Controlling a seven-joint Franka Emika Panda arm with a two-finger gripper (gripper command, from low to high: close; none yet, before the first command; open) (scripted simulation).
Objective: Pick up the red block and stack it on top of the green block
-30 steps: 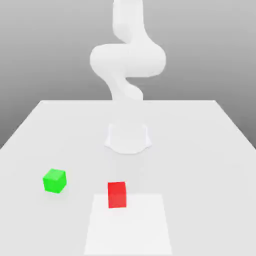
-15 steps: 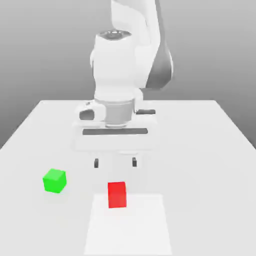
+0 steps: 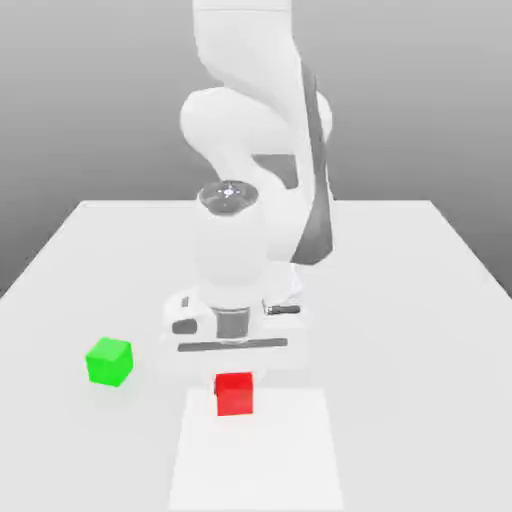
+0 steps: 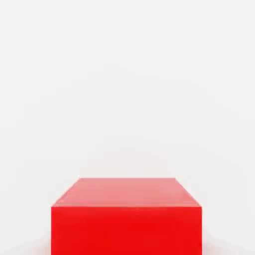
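Note:
The red block [image 3: 234,394] rests on the table, on the far edge of a brighter white square patch [image 3: 256,450]. My gripper [image 3: 234,366] has come straight down over it and stands shut on the red block, with the hand covering the block's upper part. In the hand view the red block [image 4: 126,217] lies very close. The green block [image 3: 108,361] sits alone on the table, well off to the exterior view's left of the red block and slightly farther back.
The white table [image 3: 420,300] stretches wide around both blocks. The arm's base and bulky links [image 3: 255,150] rise behind the hand at the table's middle.
The arm swung forward and dropped onto the red block. Half a second ago its fingers hung open above and behind the block. Neither block has moved.

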